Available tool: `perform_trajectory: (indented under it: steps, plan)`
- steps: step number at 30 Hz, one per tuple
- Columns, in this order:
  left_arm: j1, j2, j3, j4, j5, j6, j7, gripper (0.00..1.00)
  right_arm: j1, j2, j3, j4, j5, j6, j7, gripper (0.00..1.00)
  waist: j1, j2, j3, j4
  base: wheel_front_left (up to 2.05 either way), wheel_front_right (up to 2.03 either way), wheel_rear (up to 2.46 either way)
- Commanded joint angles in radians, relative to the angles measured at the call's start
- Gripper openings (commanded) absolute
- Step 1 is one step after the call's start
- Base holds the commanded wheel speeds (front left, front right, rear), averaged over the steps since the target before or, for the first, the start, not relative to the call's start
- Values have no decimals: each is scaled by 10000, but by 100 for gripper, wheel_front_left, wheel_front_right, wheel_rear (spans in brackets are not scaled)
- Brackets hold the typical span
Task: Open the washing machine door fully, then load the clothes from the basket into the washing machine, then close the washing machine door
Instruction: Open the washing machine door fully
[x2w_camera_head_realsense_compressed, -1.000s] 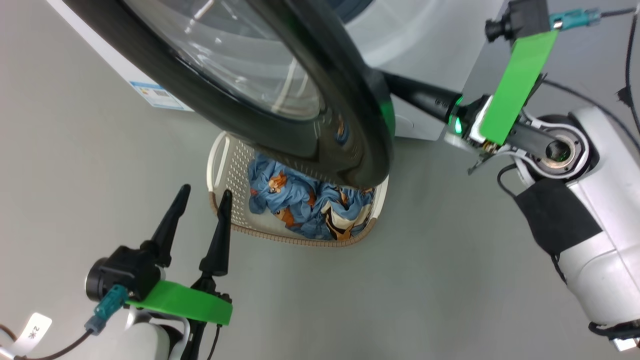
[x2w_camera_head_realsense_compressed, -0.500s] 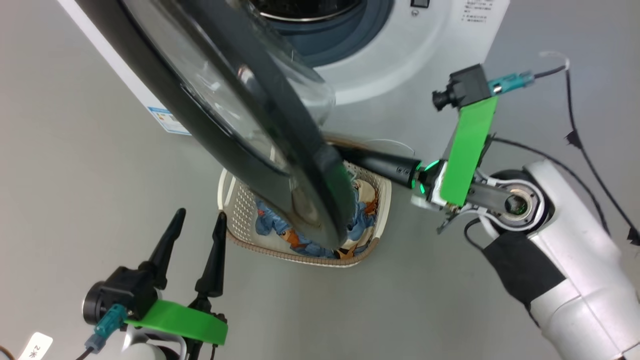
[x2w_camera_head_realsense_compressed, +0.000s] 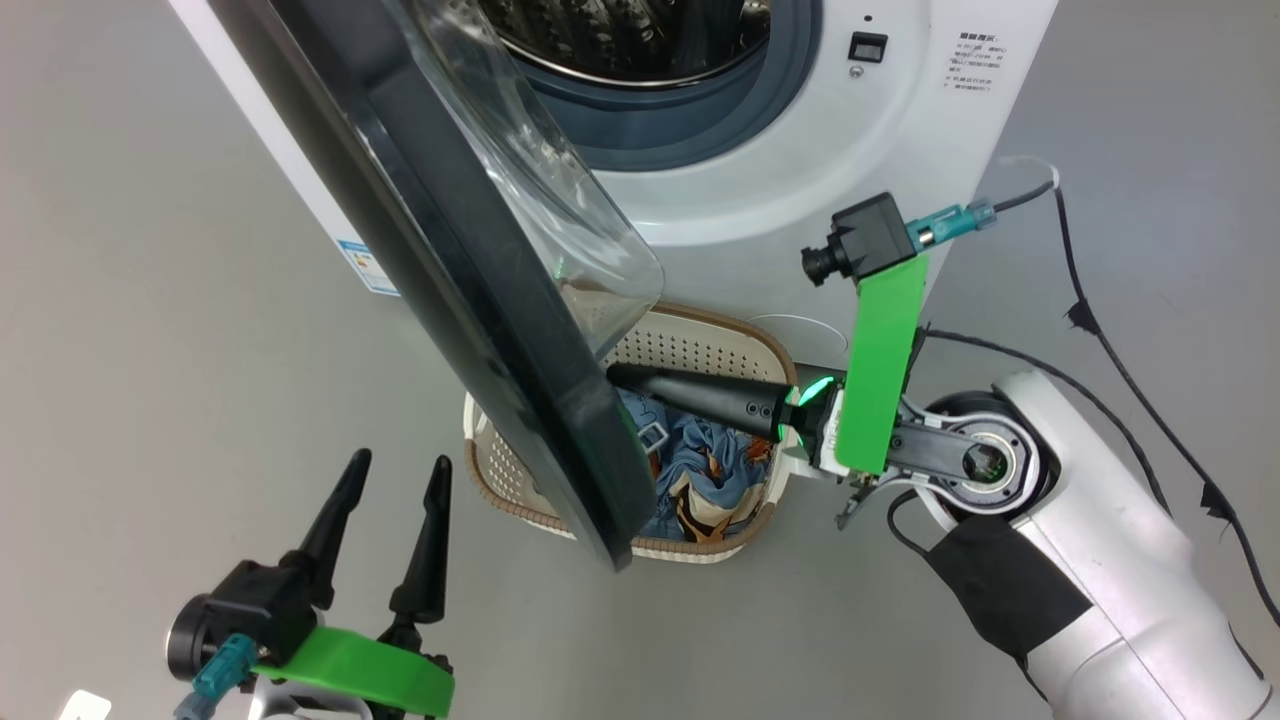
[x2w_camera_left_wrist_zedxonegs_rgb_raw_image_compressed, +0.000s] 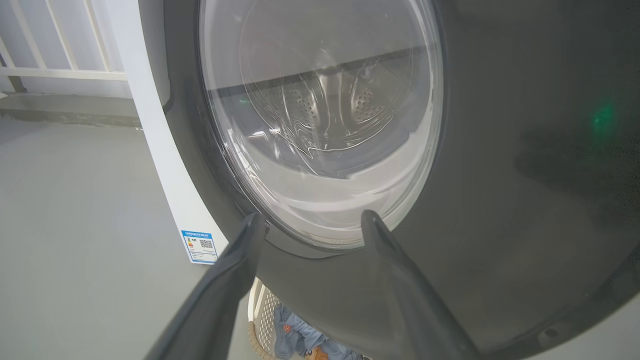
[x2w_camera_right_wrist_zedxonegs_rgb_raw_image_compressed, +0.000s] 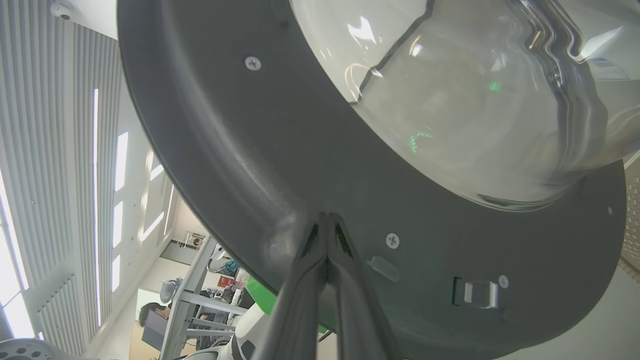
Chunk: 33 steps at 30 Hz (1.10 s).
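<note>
- Washing machine door (x2w_camera_head_realsense_compressed: 450, 300) stands swung out from the washing machine (x2w_camera_head_realsense_compressed: 800, 150), edge-on in the head view, glass bulge facing the opening.
- Steel drum (x2w_camera_head_realsense_compressed: 640, 40) and grey gasket (x2w_camera_head_realsense_compressed: 700, 110) visible behind the door.
- Right gripper (x2w_camera_head_realsense_compressed: 615, 375): jaws pressed together, holding nothing. The tip is against the inner side of the door's black ring, about halfway up the door; in the right wrist view the closed tips (x2w_camera_right_wrist_zedxonegs_rgb_raw_image_compressed: 327, 217) meet that ring near a screw, with the latch (x2w_camera_right_wrist_zedxonegs_rgb_raw_image_compressed: 477, 292) further along it.
- Left gripper (x2w_camera_head_realsense_compressed: 400, 460): jaws spread wide and empty, hanging above the floor (x2w_camera_head_realsense_compressed: 150, 350), apart from the door's outer face. The left wrist view looks between the fingers (x2w_camera_left_wrist_zedxonegs_rgb_raw_image_compressed: 240, 260) at the porthole.
- Basket (x2w_camera_head_realsense_compressed: 720, 315) sits on the floor just in front of the machine, its left part hidden by the door's lower edge.
- Clothes (x2w_camera_head_realsense_compressed: 700, 470) lie bundled inside the basket, beneath the right gripper.
- Blue label (x2w_camera_head_realsense_compressed: 365, 265) on the machine's lower corner.
</note>
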<state>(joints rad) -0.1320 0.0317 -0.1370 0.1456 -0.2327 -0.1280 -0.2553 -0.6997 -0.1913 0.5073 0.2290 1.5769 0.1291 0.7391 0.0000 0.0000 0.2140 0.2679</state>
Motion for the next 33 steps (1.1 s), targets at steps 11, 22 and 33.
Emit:
perform_trajectory:
  steps: [11, 22, 33]
  plan:
    - [-83, 185, 486, -48, 112, -15, -65, 100, 416, 139, 74, -376, -251, 16, -343, 10, 0, 0, -152, -247, 0, 0, 0]
    - [-31, 206, 835, 55, 228, -25, -65, 100, 1270, -589, -12, -813, -647, 16, -1723, 100, 0, 0, -419, -978, 0, 0, 0]
    - [433, 312, 1217, -142, 219, -26, -65, 100, 2381, -1599, 144, -896, -1050, 16, -3717, 100, 0, 0, -706, -1742, 0, 0, 0]
